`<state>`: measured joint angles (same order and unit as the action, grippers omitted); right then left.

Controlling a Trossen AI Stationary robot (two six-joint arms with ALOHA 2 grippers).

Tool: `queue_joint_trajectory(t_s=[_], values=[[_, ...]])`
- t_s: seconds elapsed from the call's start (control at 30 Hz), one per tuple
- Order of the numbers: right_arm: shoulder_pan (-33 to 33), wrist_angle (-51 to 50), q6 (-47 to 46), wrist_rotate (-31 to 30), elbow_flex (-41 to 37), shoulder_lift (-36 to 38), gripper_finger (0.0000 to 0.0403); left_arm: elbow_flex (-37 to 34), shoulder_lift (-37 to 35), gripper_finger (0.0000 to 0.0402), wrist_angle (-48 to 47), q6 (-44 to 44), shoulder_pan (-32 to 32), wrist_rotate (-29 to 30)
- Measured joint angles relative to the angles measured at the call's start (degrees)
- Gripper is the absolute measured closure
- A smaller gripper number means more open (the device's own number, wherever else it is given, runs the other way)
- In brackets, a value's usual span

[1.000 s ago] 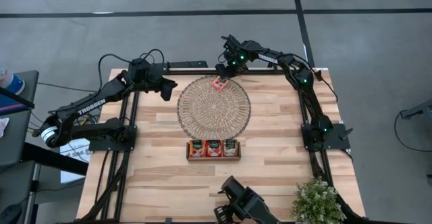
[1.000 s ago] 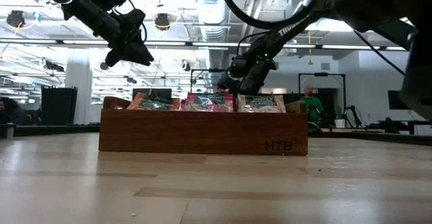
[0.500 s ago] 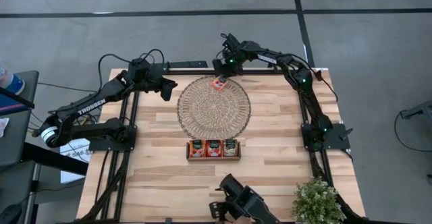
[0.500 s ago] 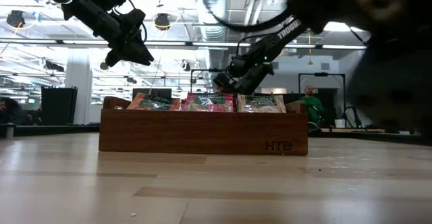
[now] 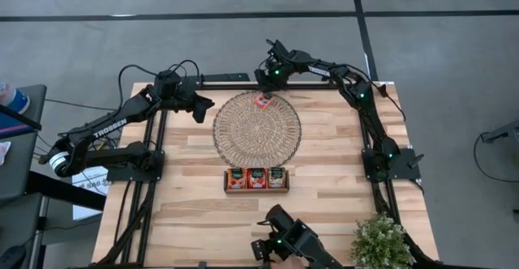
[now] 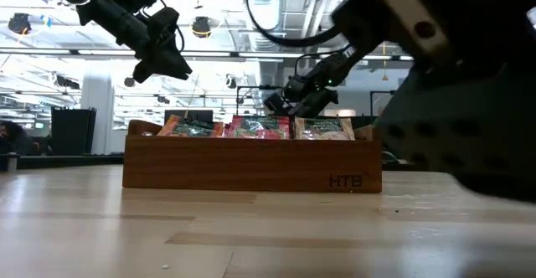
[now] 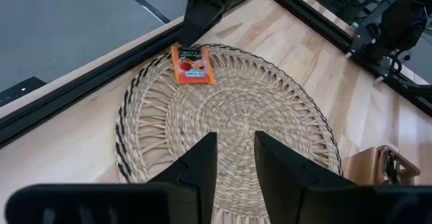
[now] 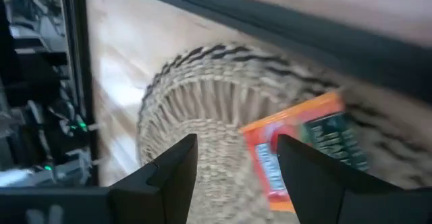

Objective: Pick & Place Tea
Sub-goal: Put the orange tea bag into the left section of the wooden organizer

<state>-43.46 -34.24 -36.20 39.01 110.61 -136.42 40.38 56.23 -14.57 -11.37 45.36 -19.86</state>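
Because the tea sachet [image 5: 262,100] is thin and flat, it is probably very light and bendy, and best pinched by one edge. It is a small orange square with a dark green top, lying flat on the far edge of the round woven mat [image 5: 256,128]. The right gripper [image 5: 265,85] hangs just above it with its fingers [image 8: 172,177] about half open, holding nothing. Three more sachets stand in the wooden tray [image 5: 256,179] on the tabletop [image 5: 324,139]. The left gripper [image 5: 203,108] waits beside the mat, fingers [image 7: 202,158] partly open and empty.
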Motion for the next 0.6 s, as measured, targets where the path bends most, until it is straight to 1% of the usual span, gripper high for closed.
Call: queue_joint_trajectory(t_s=[0.07, 0.13, 0.23, 0.33, 0.43, 0.6], values=[[-0.6, -1.8, 2.9, -0.1, 0.0, 0.7, 0.0214, 0.0, 0.0, 0.0312, 0.1, 0.0, 0.0, 0.0], [-0.8, -2.6, 7.8, -0.7, 0.0, 1.5, 0.0219, 0.0, 0.0, 0.0312, 0.1, 0.0, 0.0, 0.1], [-1.3, -6.3, 14.2, -3.8, 0.1, 2.0, 0.0227, 0.0, 0.0, 0.0312, 0.1, 0.0, 0.0, 0.1], [-1.4, -8.3, 18.6, -6.7, 0.0, 1.9, 0.0233, 0.0, 0.0, 0.0312, 0.2, 0.1, 0.0, 0.1], [-1.5, -8.8, 20.6, -7.3, 0.0, 1.9, 0.0237, 0.0, 0.0, 0.0312, 0.2, 0.1, 0.0, 0.1], [-1.1, -8.5, 20.8, -8.7, 0.0, 1.9, 0.0239, 0.0, 0.0, 0.0312, 0.6, 0.0, 0.0, 0.2]])
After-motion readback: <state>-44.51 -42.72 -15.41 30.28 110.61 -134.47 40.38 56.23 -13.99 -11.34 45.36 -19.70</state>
